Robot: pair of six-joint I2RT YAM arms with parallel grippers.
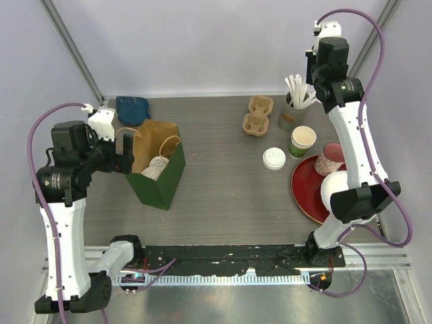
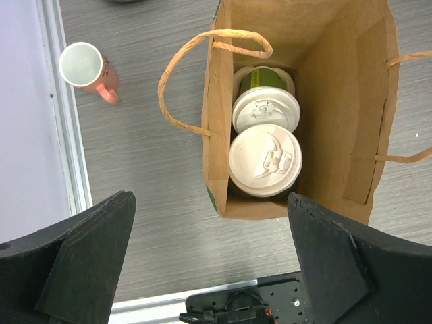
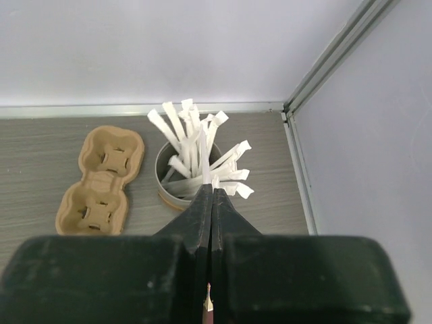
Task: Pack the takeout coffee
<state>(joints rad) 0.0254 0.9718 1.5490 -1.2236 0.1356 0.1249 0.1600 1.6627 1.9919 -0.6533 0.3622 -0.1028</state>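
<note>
Far right, the right tool (image 3: 208,191) clamps a straw (image 3: 202,158) for the bag (image 2: 337,101) where both cups (image 2: 264,158) sit beneath the spread left tool (image 2: 210,202).

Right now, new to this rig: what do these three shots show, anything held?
Two robot arms bolted at the near edge of a table. One shot looks down from above; the others come from cameras on each wrist. The left tool hangs open over a paper bag holding two lidded cups. The right tool is shut at a cup of wrapped straws; whether it pinches one is unclear. Also out: pulp carrier, spare lid, stacked cups, pink mug, red plate.
</note>
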